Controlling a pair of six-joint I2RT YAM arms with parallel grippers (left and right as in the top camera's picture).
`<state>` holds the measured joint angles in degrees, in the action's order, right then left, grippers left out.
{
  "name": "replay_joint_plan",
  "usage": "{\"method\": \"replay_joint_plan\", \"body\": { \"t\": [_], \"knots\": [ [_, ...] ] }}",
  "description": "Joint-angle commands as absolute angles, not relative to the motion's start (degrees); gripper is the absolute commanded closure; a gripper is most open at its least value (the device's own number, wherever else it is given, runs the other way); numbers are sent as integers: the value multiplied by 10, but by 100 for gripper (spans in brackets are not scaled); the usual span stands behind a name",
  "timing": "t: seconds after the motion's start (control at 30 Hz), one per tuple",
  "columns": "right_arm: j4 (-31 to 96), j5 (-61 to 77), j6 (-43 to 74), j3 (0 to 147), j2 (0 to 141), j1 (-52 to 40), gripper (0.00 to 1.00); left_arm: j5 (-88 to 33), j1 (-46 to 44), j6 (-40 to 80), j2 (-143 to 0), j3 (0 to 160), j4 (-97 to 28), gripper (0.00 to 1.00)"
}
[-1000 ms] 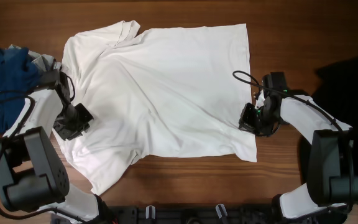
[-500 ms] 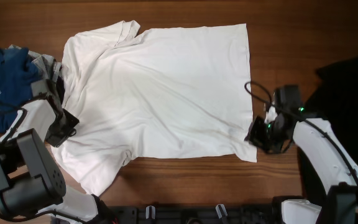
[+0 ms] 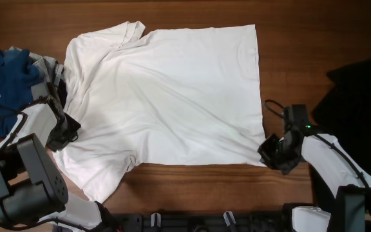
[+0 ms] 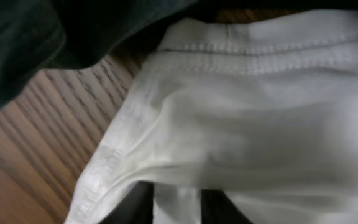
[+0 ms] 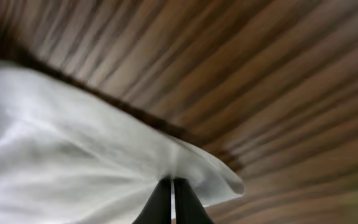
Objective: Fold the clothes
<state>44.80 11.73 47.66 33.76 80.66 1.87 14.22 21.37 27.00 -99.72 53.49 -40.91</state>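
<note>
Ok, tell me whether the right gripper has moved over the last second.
Yes. Against the black garment on the right, the right gripper has slid down the overhead view, to the lower right corner of the white T-shirt.

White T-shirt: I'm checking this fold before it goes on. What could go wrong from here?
The right fingers pinch only a thin corner of the T-shirt; it may slip on lifting. The left fingers have sleeve cloth between them close to a blue garment, which could get dragged along.
</note>
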Motion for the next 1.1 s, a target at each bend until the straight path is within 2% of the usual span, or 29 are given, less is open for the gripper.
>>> {"method": "replay_joint_plan", "body": {
  "t": [0.0, 0.17, 0.2, 0.27, 0.33, 0.43, 0.6, 0.7, 0.77, 0.93, 1.07],
  "knots": [
    [477, -10, 475, 369, 811, 75, 96, 124, 212, 270, -1002, 524, -400, 67],
    [486, 19, 393, 397, 811, 122, 95, 124, 212, 270, -1002, 524, -401, 55],
    [477, 43, 351, 409, 810, 123, 92, 122, 212, 270, -1002, 524, -402, 53],
    [425, 169, 190, 434, 795, 122, 83, 98, 212, 268, -1002, 524, -403, 52],
    [389, 282, 131, 452, 784, 122, 76, 75, 212, 246, -1002, 524, -404, 51],
    [368, 309, 152, 453, 791, 117, 89, 75, 212, 242, -1002, 524, -407, 50],
    [323, 249, 188, 438, 882, 73, 90, 75, 212, 242, -1002, 524, -405, 47],
    [294, 254, 200, 436, 939, 65, 96, 75, 212, 242, -1002, 524, -405, 47],
    [299, 199, 233, 436, 968, 66, 96, 75, 212, 242, -1002, 524, -405, 46],
    [340, 30, 335, 442, 970, 84, 96, 75, 212, 242, -1002, 524, -404, 40],
    [347, 24, 334, 472, 962, 98, 96, 60, 212, 242, -1002, 524, -399, 36]
  ]
}}
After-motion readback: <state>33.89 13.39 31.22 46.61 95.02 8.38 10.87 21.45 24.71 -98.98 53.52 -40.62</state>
